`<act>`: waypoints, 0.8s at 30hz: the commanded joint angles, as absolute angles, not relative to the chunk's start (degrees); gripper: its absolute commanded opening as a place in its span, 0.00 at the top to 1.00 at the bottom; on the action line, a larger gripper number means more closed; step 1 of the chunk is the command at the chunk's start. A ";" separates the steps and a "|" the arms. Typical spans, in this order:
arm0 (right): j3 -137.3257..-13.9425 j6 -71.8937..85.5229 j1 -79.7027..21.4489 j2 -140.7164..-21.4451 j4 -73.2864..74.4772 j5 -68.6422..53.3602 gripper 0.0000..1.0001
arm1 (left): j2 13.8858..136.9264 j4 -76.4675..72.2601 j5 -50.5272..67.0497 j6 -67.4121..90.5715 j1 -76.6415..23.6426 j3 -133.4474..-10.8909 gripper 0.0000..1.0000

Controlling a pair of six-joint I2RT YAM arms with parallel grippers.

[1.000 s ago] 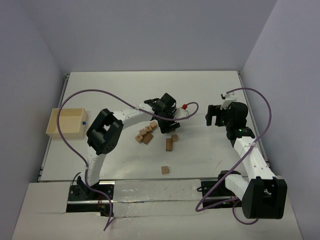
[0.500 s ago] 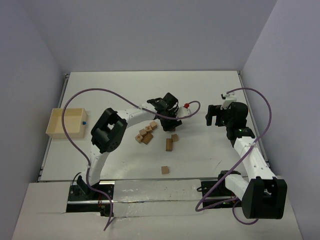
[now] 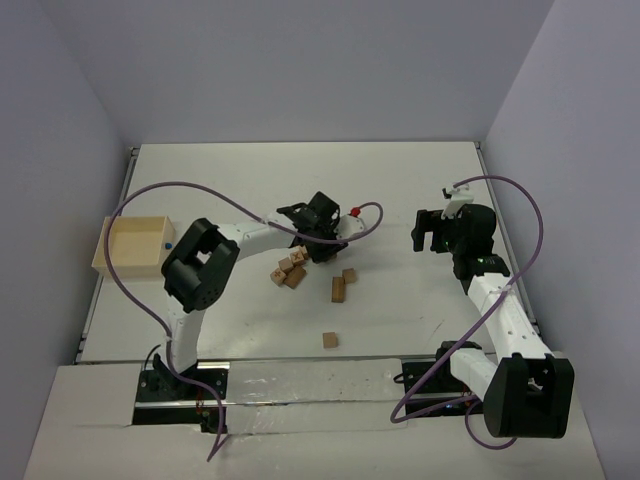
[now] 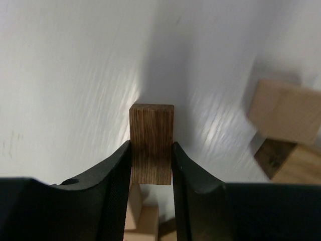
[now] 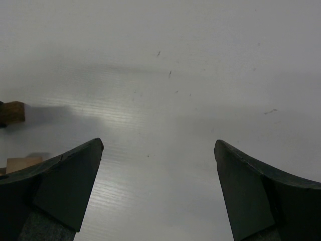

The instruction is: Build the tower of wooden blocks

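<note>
The left gripper [image 4: 152, 146] has its jaws drawn narrow onto a small dark-grained wood block [image 4: 152, 125], clamping it by two opposite sides over the white counter [image 3: 400, 180]. From above, a loose cluster of wood blocks [image 3: 290, 270] lies at its 7 o'clock, a longer block [image 3: 339, 289] at 5 o'clock, and a lone cube [image 3: 329, 340] toward 6. The right gripper [image 5: 158, 150], well apart at 3 o'clock, hangs with jaws spread wide.

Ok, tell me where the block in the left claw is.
Left wrist view, centre: the block is pinched in the left claw. From the top, that claw is near the centre, just beyond the pile.
</note>
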State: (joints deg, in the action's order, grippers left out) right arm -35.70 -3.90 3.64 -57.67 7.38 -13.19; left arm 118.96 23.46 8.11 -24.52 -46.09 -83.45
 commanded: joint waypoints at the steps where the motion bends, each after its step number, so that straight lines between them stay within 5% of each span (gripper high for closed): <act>1: -38.62 -3.69 3.99 -57.43 6.86 -13.76 0.00 | 116.00 24.72 3.78 -19.76 -41.20 -76.51 1.00; 12: -38.42 -3.68 4.04 -57.13 6.87 -14.06 0.00 | 111.34 23.72 2.27 -20.67 -35.86 -69.79 1.00; 24: -38.41 -3.87 4.02 -57.44 6.94 -14.24 0.00 | 110.75 28.43 10.18 -32.53 -42.10 -76.63 1.00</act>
